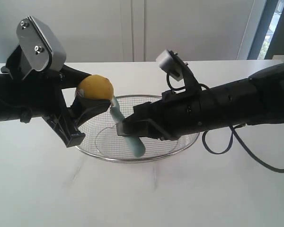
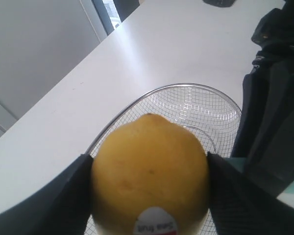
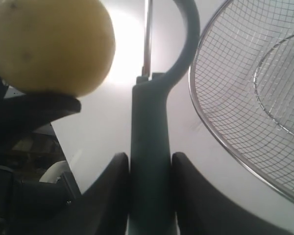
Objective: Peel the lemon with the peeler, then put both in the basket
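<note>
Claw [image 3: 150, 164] clamps peeler [image 3: 149, 112]; lemon [image 3: 49, 44] near, seemingly not touching; basket [image 3: 225, 98] beside.

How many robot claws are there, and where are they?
2. The left gripper grips the lemon above the basket's left edge; the right gripper grips the peeler over the basket, its blade beside the lemon.

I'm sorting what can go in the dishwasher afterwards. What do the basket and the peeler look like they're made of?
The basket looks like metal: fine silvery wire mesh with a thicker, shiny rim. The peeler has a smooth, matte teal handle, probably plastic or a rubbery coating; the look leaves that open. Its blade shows as a thin bright strip, likely steel.
</note>
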You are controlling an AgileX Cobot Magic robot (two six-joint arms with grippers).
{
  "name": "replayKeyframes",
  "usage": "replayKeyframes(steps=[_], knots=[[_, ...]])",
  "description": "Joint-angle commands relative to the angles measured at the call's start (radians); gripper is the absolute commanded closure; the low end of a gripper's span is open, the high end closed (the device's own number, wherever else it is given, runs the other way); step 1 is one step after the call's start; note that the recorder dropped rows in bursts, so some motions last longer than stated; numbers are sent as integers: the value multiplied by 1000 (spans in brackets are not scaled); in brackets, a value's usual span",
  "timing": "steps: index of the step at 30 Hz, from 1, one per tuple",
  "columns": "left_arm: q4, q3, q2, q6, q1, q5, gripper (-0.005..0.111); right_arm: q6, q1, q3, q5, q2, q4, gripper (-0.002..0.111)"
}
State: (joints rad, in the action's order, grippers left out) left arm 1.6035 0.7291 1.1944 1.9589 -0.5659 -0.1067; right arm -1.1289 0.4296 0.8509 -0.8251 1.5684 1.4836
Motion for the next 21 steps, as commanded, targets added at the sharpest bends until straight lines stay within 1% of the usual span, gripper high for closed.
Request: replayKeyframes(steps=[1, 21], knots=[[17, 0, -8, 37, -4, -19, 107, -19, -7, 3, -19, -3, 37, 108], [15, 0, -8, 37, -4, -19, 107, -19, -12, 3, 12, -54, 37, 108]])
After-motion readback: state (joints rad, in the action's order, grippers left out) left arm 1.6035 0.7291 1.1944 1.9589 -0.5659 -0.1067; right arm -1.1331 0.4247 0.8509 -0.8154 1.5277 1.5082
